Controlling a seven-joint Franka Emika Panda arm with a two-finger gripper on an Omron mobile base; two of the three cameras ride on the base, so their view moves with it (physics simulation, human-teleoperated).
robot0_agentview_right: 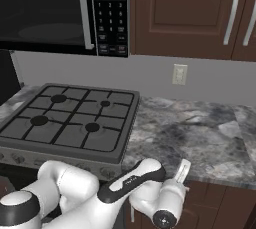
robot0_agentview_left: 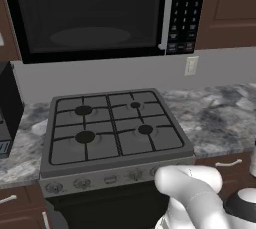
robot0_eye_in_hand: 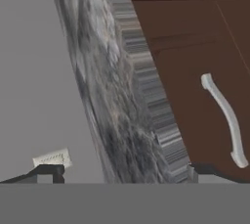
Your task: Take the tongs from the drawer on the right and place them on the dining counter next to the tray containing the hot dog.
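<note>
— One drawer [robot0_eye_in_hand: 195, 96] takes up the right of my hand view: a dark reddish-brown front with a slim silver bar handle [robot0_eye_in_hand: 224, 120], sitting just under the edge of the grey marbled worktop [robot0_eye_in_hand: 122, 100].

— So which step are you on?

— The very first, I judge. The drawer front looks flush and shut, so the tongs are presumably inside it; I can't see them. I'm lining up on the handle.

— And the claw [robot0_eye_in_hand: 122, 171]?

— Empty, nothing between the tips. One dark fingertip [robot0_eye_in_hand: 46, 171] sits at the lower left of the hand view and the other at the lower right, well apart, so the jaws stand wide. Neither touches the handle; it lies off towards the right-hand tip.

— What about the base cameras?

— From the left, the handle [robot0_agentview_left: 228, 163] peeks out below the desk, right of the stove [robot0_agentview_left: 112, 128], with my arm low in the corner. From the right, the arm reaches down below the desk's [robot0_agentview_right: 200, 133] front edge.

— Next move?

— I'd say bring the handle between the tips, close on it, then pull straight out. The bar is thin and smooth, so a crooked grip could slip off.
</note>
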